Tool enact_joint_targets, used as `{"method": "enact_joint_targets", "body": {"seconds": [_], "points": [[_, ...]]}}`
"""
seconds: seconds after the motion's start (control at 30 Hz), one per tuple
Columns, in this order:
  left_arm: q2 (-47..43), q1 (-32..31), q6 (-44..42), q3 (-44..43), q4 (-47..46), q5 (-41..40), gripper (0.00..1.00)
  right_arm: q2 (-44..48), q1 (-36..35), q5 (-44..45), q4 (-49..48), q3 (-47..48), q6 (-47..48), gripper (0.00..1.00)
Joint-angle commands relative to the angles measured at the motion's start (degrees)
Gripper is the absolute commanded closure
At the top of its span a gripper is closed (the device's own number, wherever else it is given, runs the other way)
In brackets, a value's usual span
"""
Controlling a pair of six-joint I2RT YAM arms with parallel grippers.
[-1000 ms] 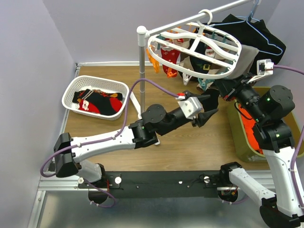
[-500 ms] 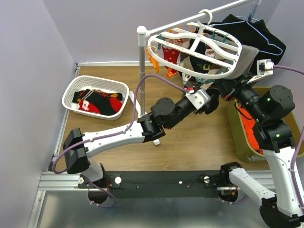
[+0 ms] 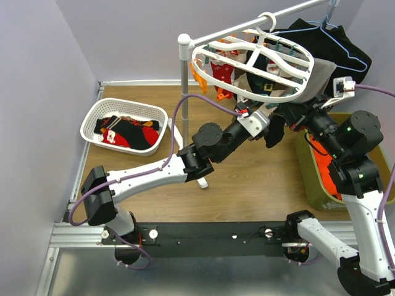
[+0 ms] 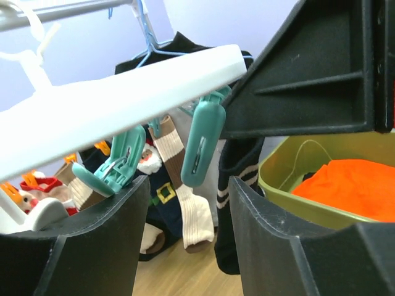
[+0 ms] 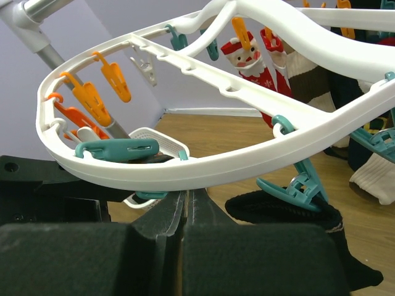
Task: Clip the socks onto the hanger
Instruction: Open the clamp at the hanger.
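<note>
The left tool (image 4: 188,185) is held about half open and empty, a teal clip (image 4: 202,145) between its fingers (image 4: 92,246), just under the rim of the hanger (image 4: 111,105). The right tool (image 5: 185,216) is shut below the same rim, and nothing is seen in it. A black sock (image 4: 237,185) hangs beside that clip. As it is soft, light and limp, it is judged best gripped at the cuff.

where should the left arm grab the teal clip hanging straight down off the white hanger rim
Probably its lower end, hanging free below the hanger rim, since the teal clip hangs upright, long and narrow. Come up from below with the left fingers either side: it sits just above their open gap.
</note>
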State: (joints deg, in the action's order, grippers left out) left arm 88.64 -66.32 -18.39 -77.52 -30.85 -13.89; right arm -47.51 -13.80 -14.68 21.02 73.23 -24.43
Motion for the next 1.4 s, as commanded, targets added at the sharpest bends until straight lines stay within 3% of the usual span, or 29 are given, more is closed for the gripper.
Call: {"method": "enact_joint_targets", "body": {"seconds": [0.0,0.5,0.63,0.77,0.97,1.37], "points": [[1.09,0.32,-2.08,-2.64,-3.69,1.41,0.4,0.13,0.18,-1.41,0.87,1.56,-0.36,0.94],[3.82,0.32,-2.62,-4.58,-4.39,3.78,0.66,0.05,0.18,-2.9,1.57,2.35,-1.15,0.93],[3.38,0.32,-1.3,-4.05,-4.48,3.61,0.8,0.31,0.09,-3.16,2.89,2.97,-0.54,0.86],[2.68,0.32,0.28,-3.43,-4.31,3.43,0.96,1.1,0.09,-3.16,4.65,3.76,1.48,0.69],[2.24,0.32,1.78,-2.9,-3.6,3.43,0.98,2.59,0.18,-4.48,3.95,3.15,2.28,0.46],[1.89,0.23,3.27,-3.43,-2.55,4.31,0.98,-1.27,0.18,-5.1,-0.36,2.88,2.37,0.36]]}}
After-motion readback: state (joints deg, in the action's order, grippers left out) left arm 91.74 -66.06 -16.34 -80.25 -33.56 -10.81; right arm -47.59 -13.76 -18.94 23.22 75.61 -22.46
